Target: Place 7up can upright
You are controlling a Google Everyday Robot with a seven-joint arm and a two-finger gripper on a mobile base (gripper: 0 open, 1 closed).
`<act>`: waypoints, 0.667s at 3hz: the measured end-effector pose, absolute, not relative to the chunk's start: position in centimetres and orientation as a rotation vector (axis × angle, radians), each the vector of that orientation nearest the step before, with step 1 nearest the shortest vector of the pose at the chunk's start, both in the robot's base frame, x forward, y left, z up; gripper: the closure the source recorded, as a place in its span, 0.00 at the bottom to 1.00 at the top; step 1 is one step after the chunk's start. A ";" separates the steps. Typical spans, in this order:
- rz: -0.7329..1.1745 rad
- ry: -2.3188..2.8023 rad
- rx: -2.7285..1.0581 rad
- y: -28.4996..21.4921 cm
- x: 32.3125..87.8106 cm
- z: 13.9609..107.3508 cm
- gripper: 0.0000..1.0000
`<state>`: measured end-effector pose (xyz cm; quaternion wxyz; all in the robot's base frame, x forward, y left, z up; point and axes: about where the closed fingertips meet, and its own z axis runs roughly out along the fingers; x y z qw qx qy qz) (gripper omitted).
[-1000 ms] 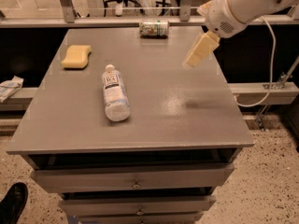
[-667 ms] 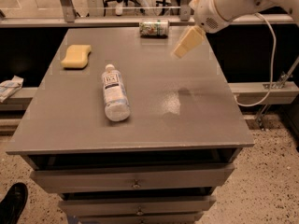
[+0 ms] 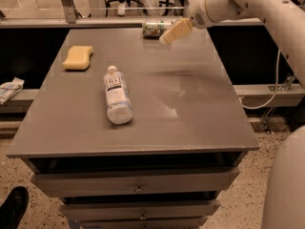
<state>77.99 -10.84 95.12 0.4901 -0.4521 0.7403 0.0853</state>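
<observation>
The 7up can (image 3: 154,28) lies on its side at the far edge of the grey table (image 3: 200,109), green print showing, its right end partly hidden behind the gripper. My gripper (image 3: 167,38), cream-coloured on a white arm, hangs well above the table at the far edge, right beside the can's right end and pointing down-left toward it. It does not touch the can.
A clear plastic bottle (image 3: 116,97) with a white cap lies on its side left of centre. A yellow sponge (image 3: 77,57) sits at the far left. Drawers (image 3: 138,185) are below the tabletop. A black shoe (image 3: 12,208) is on the floor at lower left.
My gripper has moved left and toward the far edge of the table, from the right side to just beside the can. The can, bottle and sponge have not moved.
</observation>
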 end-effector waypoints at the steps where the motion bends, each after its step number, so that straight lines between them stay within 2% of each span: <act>1: 0.256 1.792 -1.005 -10.5 80.7 94.6 0.00; 2: 0.293 1.778 -0.952 -9.6 82.9 94.2 0.00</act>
